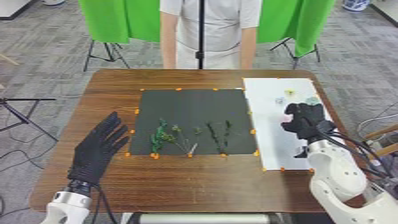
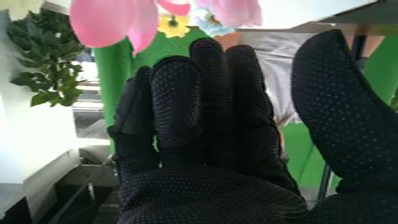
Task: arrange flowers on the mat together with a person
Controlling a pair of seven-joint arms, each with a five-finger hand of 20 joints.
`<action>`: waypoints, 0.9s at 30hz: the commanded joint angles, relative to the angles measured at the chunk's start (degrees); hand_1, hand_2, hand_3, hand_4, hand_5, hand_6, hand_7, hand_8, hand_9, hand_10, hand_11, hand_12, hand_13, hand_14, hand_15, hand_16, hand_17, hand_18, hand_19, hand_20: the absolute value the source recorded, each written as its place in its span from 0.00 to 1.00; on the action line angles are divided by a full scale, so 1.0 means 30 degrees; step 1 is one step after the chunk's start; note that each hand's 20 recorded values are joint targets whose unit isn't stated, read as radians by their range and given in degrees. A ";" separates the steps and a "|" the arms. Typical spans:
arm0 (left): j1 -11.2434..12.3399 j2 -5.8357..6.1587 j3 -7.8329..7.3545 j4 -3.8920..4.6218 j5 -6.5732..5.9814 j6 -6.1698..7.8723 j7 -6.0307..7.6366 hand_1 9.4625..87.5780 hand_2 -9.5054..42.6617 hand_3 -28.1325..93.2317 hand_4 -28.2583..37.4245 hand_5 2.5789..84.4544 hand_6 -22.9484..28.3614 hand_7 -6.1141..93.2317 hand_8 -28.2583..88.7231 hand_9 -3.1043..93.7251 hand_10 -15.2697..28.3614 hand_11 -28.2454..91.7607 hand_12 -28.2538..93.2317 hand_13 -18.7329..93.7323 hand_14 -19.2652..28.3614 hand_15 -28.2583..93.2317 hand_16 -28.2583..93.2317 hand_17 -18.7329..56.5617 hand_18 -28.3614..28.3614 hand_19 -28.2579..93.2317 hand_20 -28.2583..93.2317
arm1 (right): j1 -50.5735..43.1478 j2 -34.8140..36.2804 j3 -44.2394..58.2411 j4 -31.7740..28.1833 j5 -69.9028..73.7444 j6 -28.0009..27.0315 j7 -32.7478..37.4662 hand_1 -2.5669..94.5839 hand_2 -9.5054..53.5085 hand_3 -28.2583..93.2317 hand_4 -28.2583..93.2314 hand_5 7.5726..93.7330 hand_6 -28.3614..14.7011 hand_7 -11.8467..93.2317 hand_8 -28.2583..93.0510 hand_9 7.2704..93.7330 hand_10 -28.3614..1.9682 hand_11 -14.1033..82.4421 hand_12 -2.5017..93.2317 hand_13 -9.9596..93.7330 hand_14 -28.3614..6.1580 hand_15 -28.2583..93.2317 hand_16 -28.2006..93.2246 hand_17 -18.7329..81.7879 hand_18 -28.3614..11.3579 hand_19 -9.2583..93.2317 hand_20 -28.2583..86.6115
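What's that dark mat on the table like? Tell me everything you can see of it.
The dark mat is a flat, greenish-grey rectangle with an even, matte-looking surface. It lies on the brown wooden table, with small orange pieces dotted along its edges. Green sprigs lie on its half nearer the robot, some with pale stems; its far half is bare. The white sheet lies along its right side. I can't tell whether it is cloth or paper.
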 commanded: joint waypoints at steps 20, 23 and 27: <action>0.0030 -0.0184 0.0020 0.0152 0.0130 -0.0270 -0.0237 0.21 0.08 0.80 0.07 0.34 0.51 0.19 0.18 0.24 0.58 0.32 0.39 0.32 0.66 0.33 0.30 0.09 0.87 0.55 0.31 | 0.2738 0.0350 -0.2853 0.2060 -0.1346 0.0029 0.2569 0.40 0.00 0.92 0.00 0.45 0.63 0.47 0.07 0.45 0.56 0.57 0.28 0.61 0.54 0.90 0.40 0.40 0.22 0.87 0.62; 0.0090 -0.0196 0.0025 0.0123 0.0141 -0.0278 -0.0204 0.21 0.08 0.80 0.07 0.34 0.51 0.19 0.18 0.24 0.57 0.32 0.39 0.32 0.66 0.33 0.30 0.09 0.87 0.55 0.31 | 0.3101 0.0305 -0.3215 0.2229 -0.1389 -0.0611 0.3014 0.41 0.00 0.92 0.00 0.46 0.63 0.47 0.07 0.48 0.56 0.57 0.28 0.62 0.55 0.90 0.39 0.40 0.22 0.87 0.62; 0.0076 -0.0198 0.0014 0.0145 0.0126 -0.0274 -0.0213 0.21 0.09 0.80 0.07 0.34 0.51 0.19 0.18 0.24 0.57 0.32 0.39 0.32 0.66 0.33 0.30 0.09 0.87 0.55 0.31 | 0.2901 0.0284 -0.2923 0.2327 -0.1189 -0.0426 0.2528 0.43 0.00 0.92 0.00 0.46 0.63 0.49 0.08 0.53 0.60 0.58 0.29 0.65 0.59 0.88 0.40 0.41 0.21 0.87 0.62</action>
